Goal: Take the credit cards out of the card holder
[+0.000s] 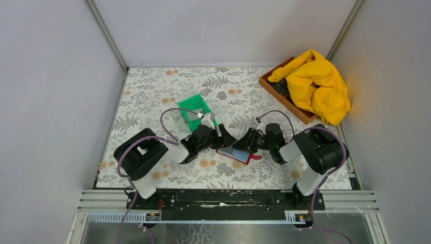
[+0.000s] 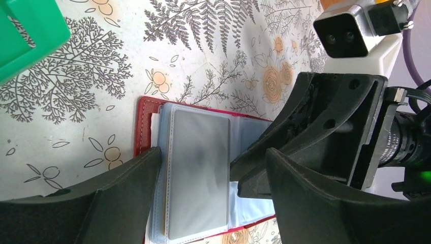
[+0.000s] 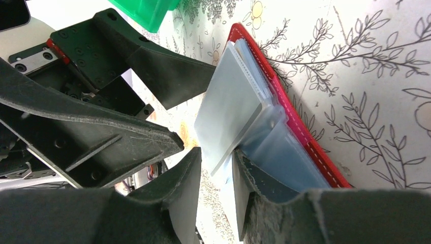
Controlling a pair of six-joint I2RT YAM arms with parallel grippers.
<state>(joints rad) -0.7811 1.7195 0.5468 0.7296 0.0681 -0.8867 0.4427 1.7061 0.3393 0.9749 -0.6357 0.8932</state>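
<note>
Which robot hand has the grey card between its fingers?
The right gripper: a corner of the grey card sits between its two fingers. The left gripper is spread wide over the red wallet and holds nothing.

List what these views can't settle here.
- Card count: top view, left claw and right claw cover the card holder; wrist views show only the top grey card.
- Right claw's grip: right wrist view, pad contact with that card unclear.
- Top view: yellow cloth covers the tray contents.
</note>
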